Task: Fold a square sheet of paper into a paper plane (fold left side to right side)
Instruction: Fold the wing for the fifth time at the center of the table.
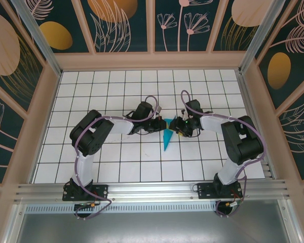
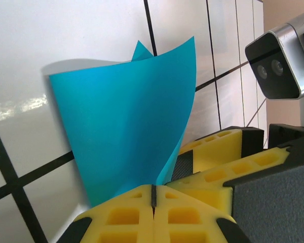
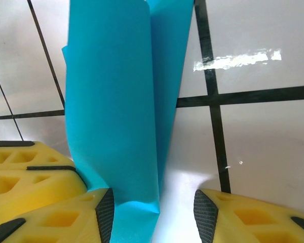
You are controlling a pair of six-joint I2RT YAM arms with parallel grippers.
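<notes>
At the middle of the gridded table (image 1: 116,167), the left gripper (image 2: 153,195) pinches the folded teal paper (image 2: 126,116) tight, probably to steady it, while the right gripper (image 3: 154,217) straddles its edge with fingers (image 3: 104,212) spread apart.

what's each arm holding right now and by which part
The left gripper, jaws shut, pinches the teal paper by one edge. The right gripper holds nothing: its jaws stand open astride the paper.

The left jaws pinch the curled, upright teal paper (image 2: 126,116).
</notes>
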